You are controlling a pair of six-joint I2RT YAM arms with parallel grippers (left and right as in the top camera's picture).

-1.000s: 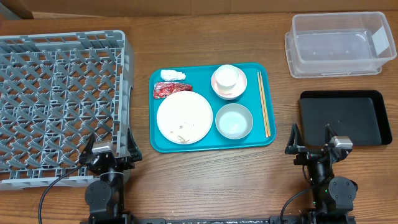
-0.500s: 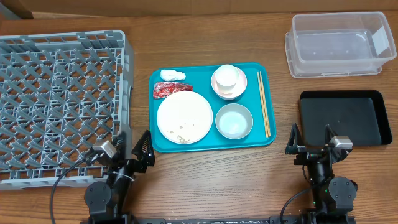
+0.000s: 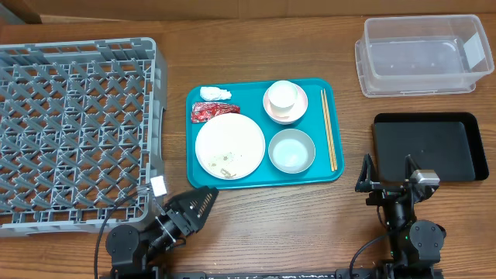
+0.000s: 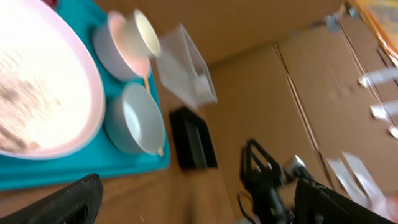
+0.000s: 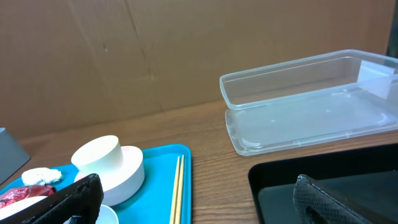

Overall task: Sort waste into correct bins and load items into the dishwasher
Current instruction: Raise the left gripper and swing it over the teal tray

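Swung away from the near corner of the dish rack (image 3: 77, 116) over the last second, the left pincer (image 3: 206, 197) is now tilted toward the near left corner of the teal tray (image 3: 256, 180). Its jaws are spread wide and nothing is held between them. The right pincer (image 3: 387, 174) is seen unmoved, its jaws likewise wide apart and empty.

Just ahead of the left pincer, the white plate (image 3: 229, 146) is found on the tray, with rice-like scraps (image 3: 225, 170) lying near its closest edge. Ahead and to the right of that pincer, beside the plate, the grey-blue bowl (image 3: 291, 150) is set. Farther on, the white cup (image 3: 284, 94) is seated inside the pale pink bowl (image 3: 294, 116). Just beyond the plate's far rim the red wrapper (image 3: 213, 111) is laid, with the crumpled tissue (image 3: 215, 94) right behind it.

The chopsticks (image 3: 329, 129) are laid along the tray's right edge, ahead and to the left of the right pincer. Just ahead and to the right of the right pincer the black tray (image 3: 430, 146) is placed, and the clear tub (image 3: 422, 56) is stood beyond it. The dish rack is spread to the left of the left pincer.
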